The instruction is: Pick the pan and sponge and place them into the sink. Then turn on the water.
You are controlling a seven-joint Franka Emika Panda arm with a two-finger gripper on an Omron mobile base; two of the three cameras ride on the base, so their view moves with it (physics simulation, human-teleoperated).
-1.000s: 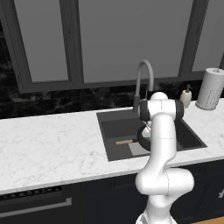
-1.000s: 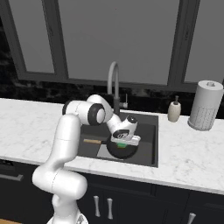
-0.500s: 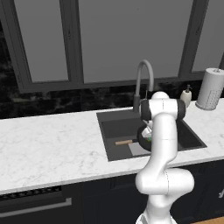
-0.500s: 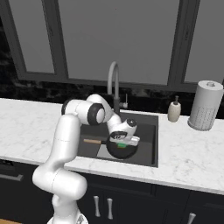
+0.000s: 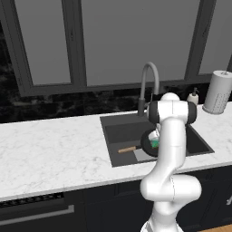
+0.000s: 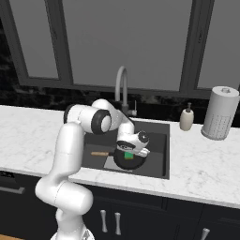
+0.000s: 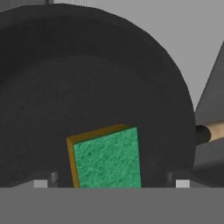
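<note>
One pan [image 7: 87, 87], one sponge [image 7: 107, 157], one sink [image 6: 159, 161]. Pan round, black, short light-wood handle [image 5: 127, 149]; lying on sink floor. Sponge a small green block with yellowish edge, resting tilted inside pan. Tool [image 6: 132, 149] low over pan, jaws spread wide either side of sponge, gripping nothing. One gooseneck faucet [image 5: 148, 86] behind sink. White marble bench [image 5: 54, 149].

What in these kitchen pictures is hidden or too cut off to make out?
- Sponge: in the hand view its lower end is cut off by the bottom edge, so whether it rests flat in the pan is unclear.
- Pan handle: hand view, cut by the right edge.
- Sink: in the left base view the arm hides its middle.
- Faucet: no water can be made out.
</note>
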